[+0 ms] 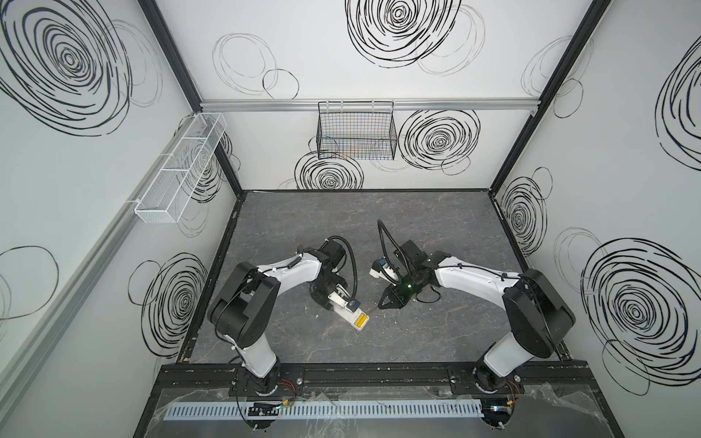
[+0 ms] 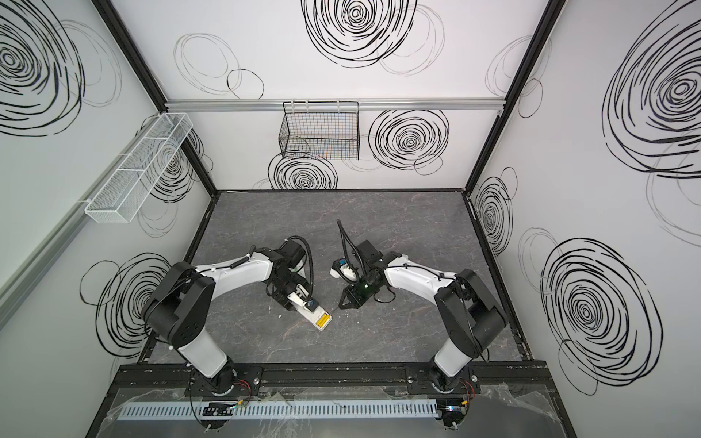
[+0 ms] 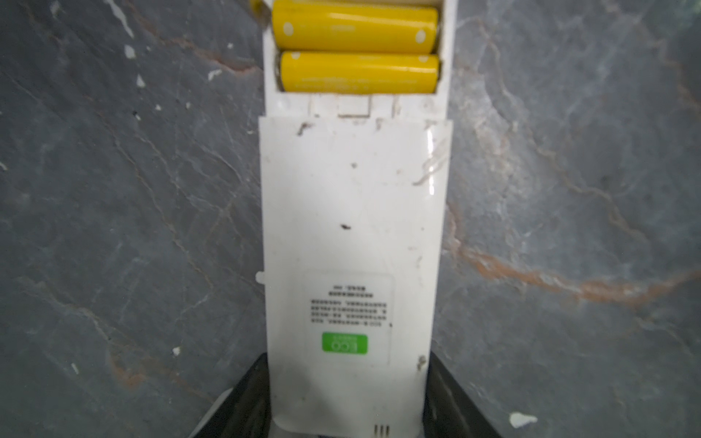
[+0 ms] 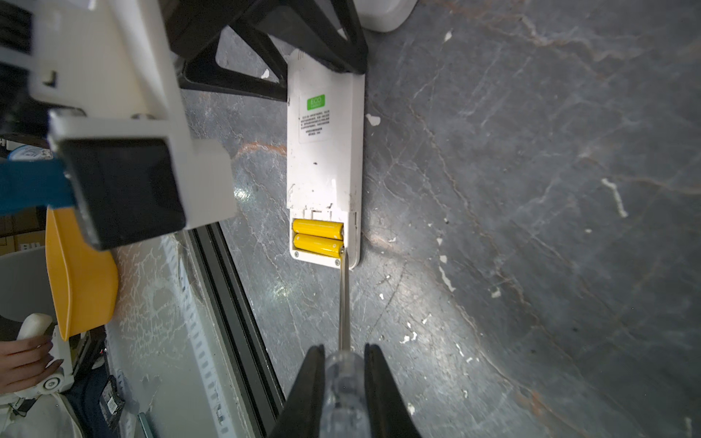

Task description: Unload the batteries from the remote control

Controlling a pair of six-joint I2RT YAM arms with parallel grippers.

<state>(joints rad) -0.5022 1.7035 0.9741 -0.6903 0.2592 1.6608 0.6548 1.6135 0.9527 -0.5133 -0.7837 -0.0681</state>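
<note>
On the grey marbled table [image 4: 531, 189], nearest us, the right gripper [image 4: 345, 379] was clamped on a clear-handled screwdriver [image 4: 344, 303]. Its tip touched the end cell of the two yellow batteries [image 4: 318, 237], which lay side by side in the open compartment of the white remote control [image 4: 326, 170]. The left gripper [image 3: 347, 368] clamped the remote's opposite end, well apart from them. A white mesh basket [image 1: 182, 167] and a black wire basket [image 1: 356, 132] hung on the walls beyond.

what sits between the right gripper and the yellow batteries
In the right wrist view, the screwdriver shaft spans it, from the right gripper to the end of the nearer yellow battery, over bare tabletop.
</note>
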